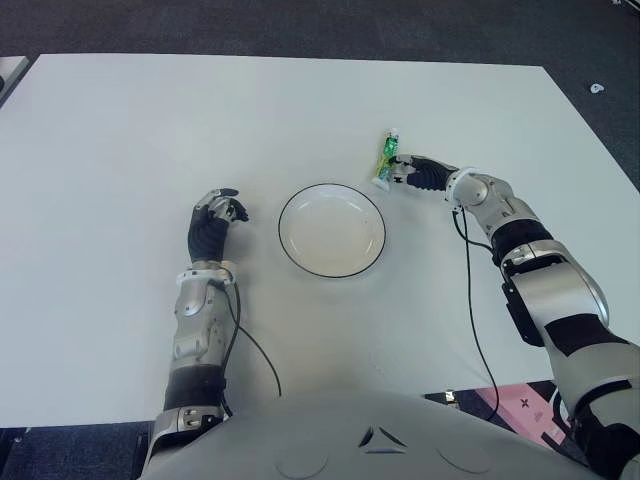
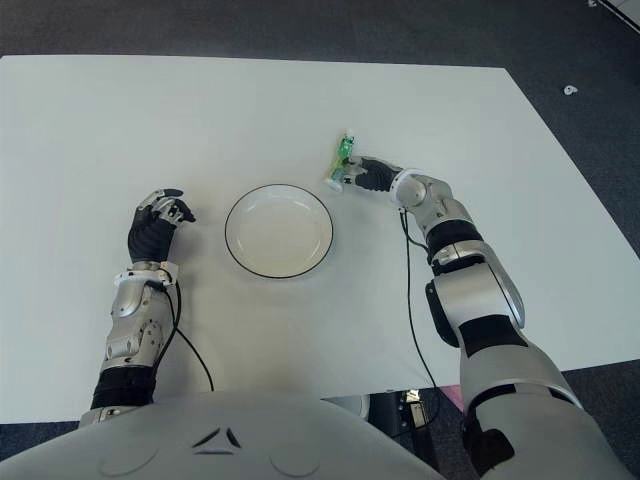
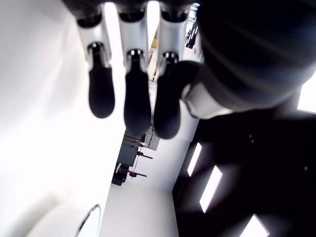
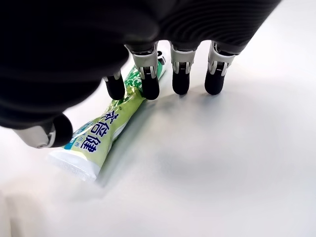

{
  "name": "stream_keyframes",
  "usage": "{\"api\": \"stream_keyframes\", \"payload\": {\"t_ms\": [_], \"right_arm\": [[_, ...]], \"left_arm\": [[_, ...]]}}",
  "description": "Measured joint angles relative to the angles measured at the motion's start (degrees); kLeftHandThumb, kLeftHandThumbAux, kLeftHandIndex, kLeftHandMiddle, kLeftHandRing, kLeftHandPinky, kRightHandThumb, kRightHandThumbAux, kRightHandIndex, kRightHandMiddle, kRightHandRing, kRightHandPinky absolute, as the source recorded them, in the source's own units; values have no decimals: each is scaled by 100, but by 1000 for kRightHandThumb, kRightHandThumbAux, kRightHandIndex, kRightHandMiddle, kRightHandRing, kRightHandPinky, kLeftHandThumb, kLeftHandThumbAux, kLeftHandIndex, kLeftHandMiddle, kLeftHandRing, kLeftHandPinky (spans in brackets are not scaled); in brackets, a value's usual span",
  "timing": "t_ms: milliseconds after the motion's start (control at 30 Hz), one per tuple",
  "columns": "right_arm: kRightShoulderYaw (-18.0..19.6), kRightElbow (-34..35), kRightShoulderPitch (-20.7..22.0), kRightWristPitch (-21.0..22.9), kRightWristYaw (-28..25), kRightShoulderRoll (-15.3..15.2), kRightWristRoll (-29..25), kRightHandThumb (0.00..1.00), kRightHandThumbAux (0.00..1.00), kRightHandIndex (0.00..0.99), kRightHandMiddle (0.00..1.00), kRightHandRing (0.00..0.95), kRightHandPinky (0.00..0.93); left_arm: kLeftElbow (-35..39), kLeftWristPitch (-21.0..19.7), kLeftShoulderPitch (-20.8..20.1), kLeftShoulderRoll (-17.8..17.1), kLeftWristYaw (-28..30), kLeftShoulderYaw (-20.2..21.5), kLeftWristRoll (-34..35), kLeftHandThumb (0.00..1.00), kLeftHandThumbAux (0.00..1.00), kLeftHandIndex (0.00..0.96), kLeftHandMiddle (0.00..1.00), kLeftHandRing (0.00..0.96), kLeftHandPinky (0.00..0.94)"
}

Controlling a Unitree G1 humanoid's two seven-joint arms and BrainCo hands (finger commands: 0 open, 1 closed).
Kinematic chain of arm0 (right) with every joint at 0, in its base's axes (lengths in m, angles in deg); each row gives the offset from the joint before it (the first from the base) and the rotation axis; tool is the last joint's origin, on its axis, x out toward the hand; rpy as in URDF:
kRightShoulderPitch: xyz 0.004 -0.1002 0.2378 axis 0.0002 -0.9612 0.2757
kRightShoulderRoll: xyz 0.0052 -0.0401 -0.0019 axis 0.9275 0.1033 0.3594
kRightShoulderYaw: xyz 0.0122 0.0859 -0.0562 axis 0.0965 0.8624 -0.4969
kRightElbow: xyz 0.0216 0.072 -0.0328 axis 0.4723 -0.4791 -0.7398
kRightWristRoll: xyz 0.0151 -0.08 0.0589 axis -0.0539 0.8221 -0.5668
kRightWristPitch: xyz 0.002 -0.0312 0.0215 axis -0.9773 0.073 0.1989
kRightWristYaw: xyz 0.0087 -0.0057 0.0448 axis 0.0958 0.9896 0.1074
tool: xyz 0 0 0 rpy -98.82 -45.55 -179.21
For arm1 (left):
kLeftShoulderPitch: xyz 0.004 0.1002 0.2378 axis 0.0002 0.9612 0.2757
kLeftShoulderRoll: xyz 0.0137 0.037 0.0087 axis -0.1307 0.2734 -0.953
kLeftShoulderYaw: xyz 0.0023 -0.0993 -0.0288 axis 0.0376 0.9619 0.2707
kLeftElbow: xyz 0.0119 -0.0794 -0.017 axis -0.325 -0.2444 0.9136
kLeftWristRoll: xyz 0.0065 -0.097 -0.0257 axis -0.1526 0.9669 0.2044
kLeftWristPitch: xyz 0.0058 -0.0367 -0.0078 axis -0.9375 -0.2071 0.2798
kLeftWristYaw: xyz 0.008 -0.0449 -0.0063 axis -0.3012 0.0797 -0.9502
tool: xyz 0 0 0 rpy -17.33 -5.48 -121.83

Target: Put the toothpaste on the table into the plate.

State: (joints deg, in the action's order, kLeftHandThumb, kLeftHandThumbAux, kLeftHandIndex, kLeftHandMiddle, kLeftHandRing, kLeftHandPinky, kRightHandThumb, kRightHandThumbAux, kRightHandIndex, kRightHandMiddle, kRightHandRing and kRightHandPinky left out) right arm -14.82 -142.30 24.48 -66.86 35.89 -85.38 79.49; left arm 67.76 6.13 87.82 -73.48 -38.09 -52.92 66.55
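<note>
Toothpaste [image 4: 101,133]: flat on worktop [image 1: 120,150], just beyond plate [image 1: 331,229].
Right hand [image 1: 418,174]: fingers spread over tube, not clamped.
Left hand [image 1: 213,222]: beside plate, curled, empty.
Risk: thin tube skidding from fingertips.

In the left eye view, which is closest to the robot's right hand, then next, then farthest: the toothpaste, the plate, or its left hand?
1. Toothpaste: right at the right hand's fingertips, still on the table.
2. Plate: middle of the table, toward the robot's left.
3. Left hand: beyond the plate, on the left.
</note>
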Motion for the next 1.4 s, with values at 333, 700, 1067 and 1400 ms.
{"api": "stream_keyframes", "payload": {"t_ms": [333, 700, 1067, 1400], "right_arm": [[198, 609, -114, 1712, 599, 543, -55, 630, 371, 0, 0, 0, 0], [447, 172, -4, 2458, 1998, 1275, -56, 693, 384, 0, 0, 0, 0], [418, -293, 207, 2407, 2401, 1423, -44, 723, 398, 0, 0, 0, 0], [-94, -386, 157, 2029, 3179, 1421, 347, 694, 378, 0, 0, 0, 0]], "left_arm": [[-50, -33, -49, 20, -71, 9, -11, 717, 717, 436, 623, 603, 552], [-59, -45, -70, 26, -97, 3, -3, 717, 717, 436, 619, 604, 568], [-59, -33, -71, 53, -97, 15, 34, 717, 716, 436, 623, 605, 551], [-58, 11, -73, 53, -97, 15, 34, 718, 716, 436, 621, 602, 555]]}}
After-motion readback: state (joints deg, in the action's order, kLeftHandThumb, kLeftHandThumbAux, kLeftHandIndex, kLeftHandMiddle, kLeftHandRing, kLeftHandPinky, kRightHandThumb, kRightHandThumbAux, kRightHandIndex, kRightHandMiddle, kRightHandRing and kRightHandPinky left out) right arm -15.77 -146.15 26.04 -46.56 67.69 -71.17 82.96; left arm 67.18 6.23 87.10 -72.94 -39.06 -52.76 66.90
